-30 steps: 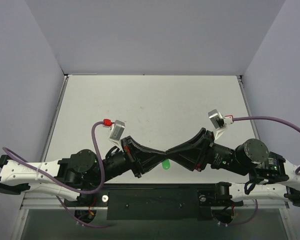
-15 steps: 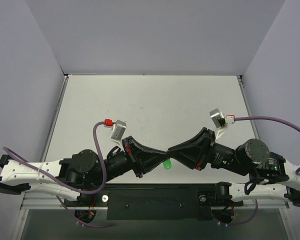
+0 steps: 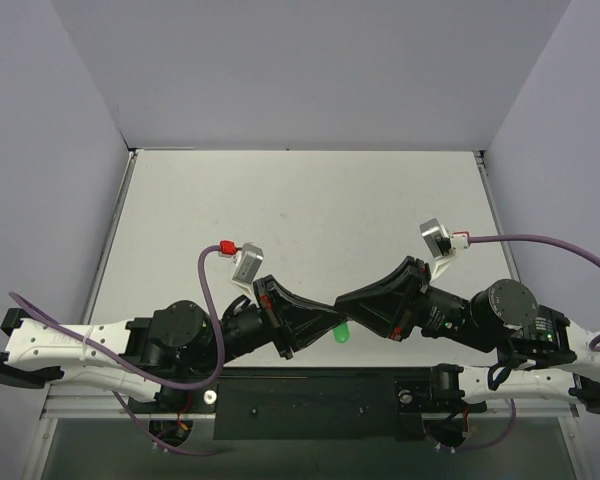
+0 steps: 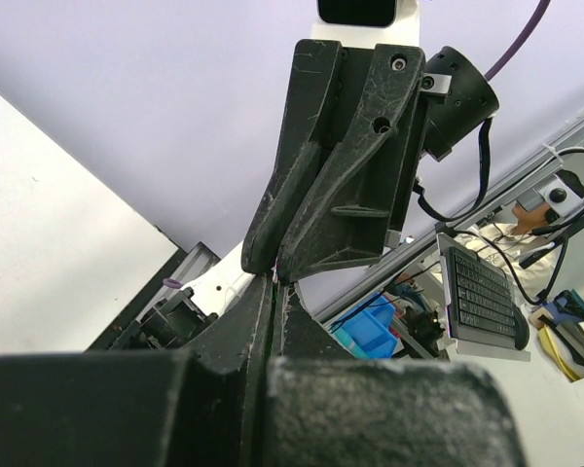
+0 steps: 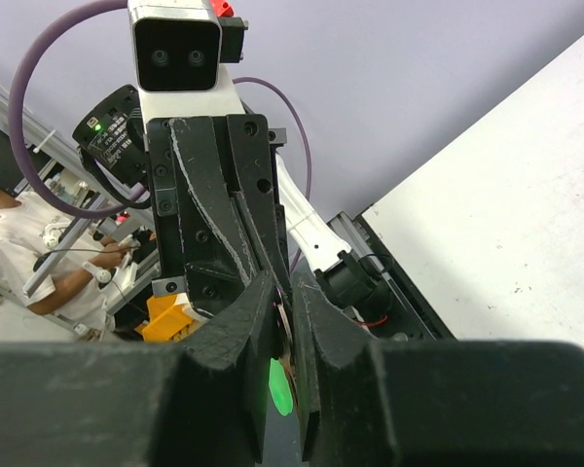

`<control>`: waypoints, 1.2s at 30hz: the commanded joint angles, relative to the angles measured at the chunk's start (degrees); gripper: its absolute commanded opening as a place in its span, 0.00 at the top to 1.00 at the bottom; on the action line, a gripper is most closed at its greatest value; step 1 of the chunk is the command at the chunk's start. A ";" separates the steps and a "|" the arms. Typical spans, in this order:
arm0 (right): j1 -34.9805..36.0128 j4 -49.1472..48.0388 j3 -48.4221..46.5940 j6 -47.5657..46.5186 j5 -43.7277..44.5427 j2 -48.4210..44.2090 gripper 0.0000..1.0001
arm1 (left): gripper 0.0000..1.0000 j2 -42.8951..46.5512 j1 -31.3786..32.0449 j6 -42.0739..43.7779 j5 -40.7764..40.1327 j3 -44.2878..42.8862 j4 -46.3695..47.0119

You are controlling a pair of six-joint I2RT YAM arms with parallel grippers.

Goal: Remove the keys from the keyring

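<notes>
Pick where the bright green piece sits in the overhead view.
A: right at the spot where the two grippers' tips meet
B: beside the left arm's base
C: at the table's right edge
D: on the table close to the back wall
A: the green piece shows just below the point where the tips of the left gripper and the right gripper come together, near the front of the table.

Bright green glowing on keyring (image 5: 279,386). Matt black with pale scratches covering fingers (image 5: 209,214). Off-white with few dark specks showing on tabletop (image 3: 310,200). Purple running along cables (image 3: 540,237); red marking connector (image 3: 229,247). Pale lilac covering walls (image 3: 310,70).
</notes>
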State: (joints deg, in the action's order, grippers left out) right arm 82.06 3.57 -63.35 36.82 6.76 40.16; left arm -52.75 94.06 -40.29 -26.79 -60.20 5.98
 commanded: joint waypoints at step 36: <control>-0.15 -1.02 -0.46 -1.22 1.76 -0.35 0.89 | 1.00 -0.16 1.12 0.39 -1.87 -2.55 6.33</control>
State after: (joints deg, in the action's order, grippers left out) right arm 82.06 3.57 -62.87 36.58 7.33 38.54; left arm -53.08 94.83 -40.18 -29.02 -60.23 7.99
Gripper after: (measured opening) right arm 0.126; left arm 0.025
